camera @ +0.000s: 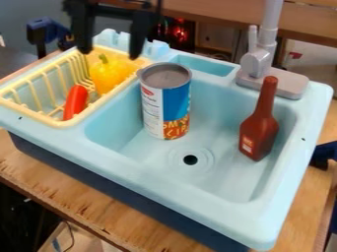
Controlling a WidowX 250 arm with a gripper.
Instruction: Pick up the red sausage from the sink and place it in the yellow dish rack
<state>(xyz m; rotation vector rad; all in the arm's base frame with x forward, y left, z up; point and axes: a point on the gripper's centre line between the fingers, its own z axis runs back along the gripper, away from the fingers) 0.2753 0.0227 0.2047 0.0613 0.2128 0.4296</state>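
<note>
The black gripper [109, 47] hangs at the upper left with its two fingers spread wide and nothing between them. Below it, in the yellow dish rack [46, 118], lies a yellow bell pepper [109, 75], the thing nearest to the gripper. An orange-red sausage-like piece [76, 102] leans in the rack's front part. A tall can [165, 102] with a blue and white label stands upright in the sink basin, against its left side. At the basin's right side, a brown bottle [258, 129] leans at a slight tilt.
The light blue toy sink [178, 182] stands on a wooden table [85, 204]. A grey faucet [258, 64] rises at its back right. The drain [190, 159] is in the basin floor. Blue clamps show beyond the sink's left and right ends.
</note>
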